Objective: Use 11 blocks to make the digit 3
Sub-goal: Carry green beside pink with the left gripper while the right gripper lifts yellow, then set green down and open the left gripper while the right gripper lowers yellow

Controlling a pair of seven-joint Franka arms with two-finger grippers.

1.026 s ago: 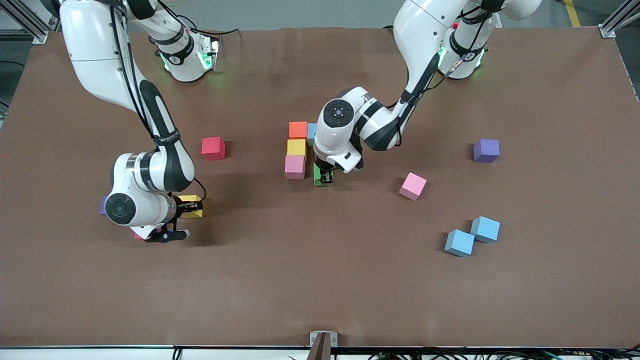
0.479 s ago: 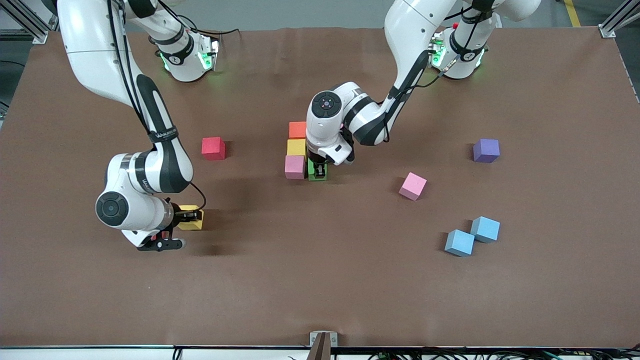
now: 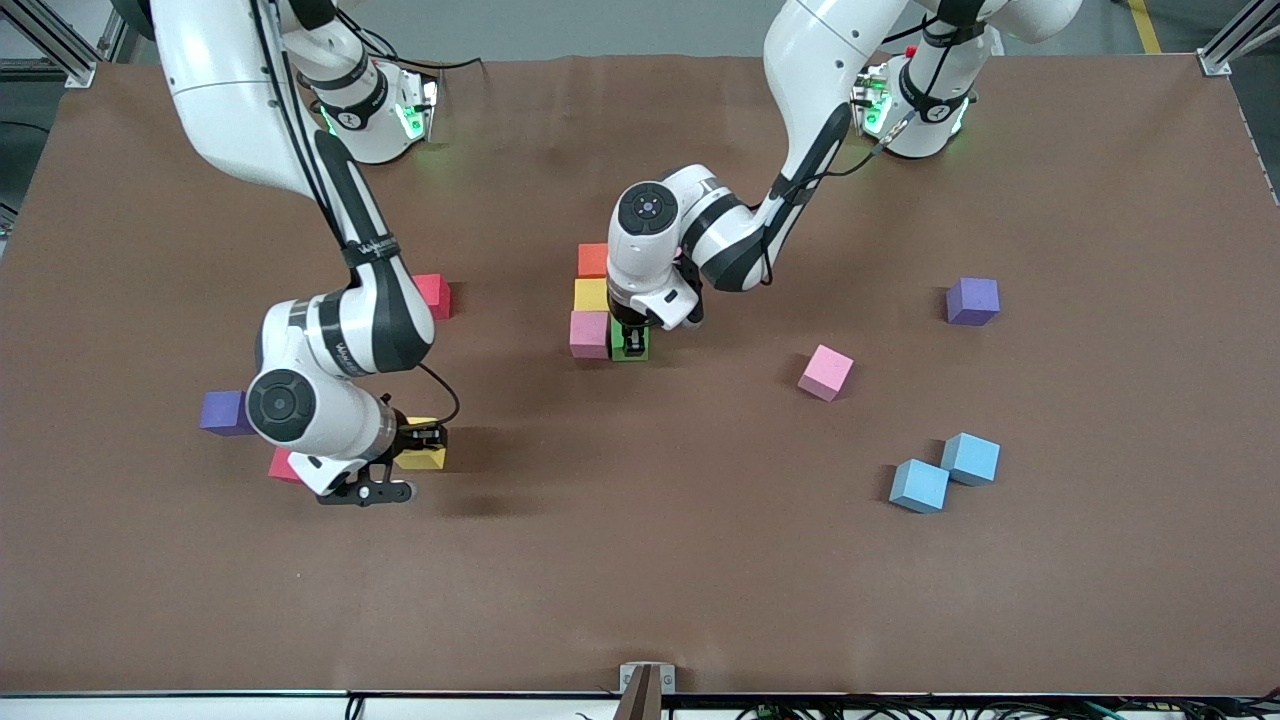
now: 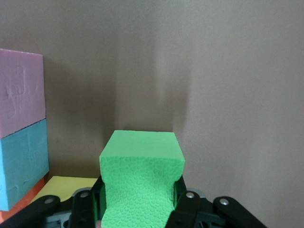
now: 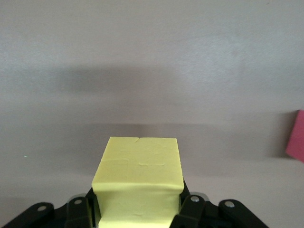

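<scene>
Fourteen foam cubes are counted on the desk (image 3: 700, 600), two of them purple: one purple cube (image 3: 972, 301) and another purple cube (image 3: 226, 412). Light blue numbers three, namely first light blue cube (image 3: 919, 486), second light blue cube (image 3: 970, 458) and third light blue cube (image 4: 23, 161); pink also three, namely first pink cube (image 3: 589, 334), second pink cube (image 3: 826, 372) and third pink cube (image 3: 281, 466), half hidden and deeper in shade. Yellow counts two, yellow cube (image 3: 592, 294) and other yellow cube (image 5: 140, 164), alongside a single orange cube (image 3: 594, 259), a single green cube (image 4: 140, 156) and two red cubes (image 3: 437, 297).
</scene>
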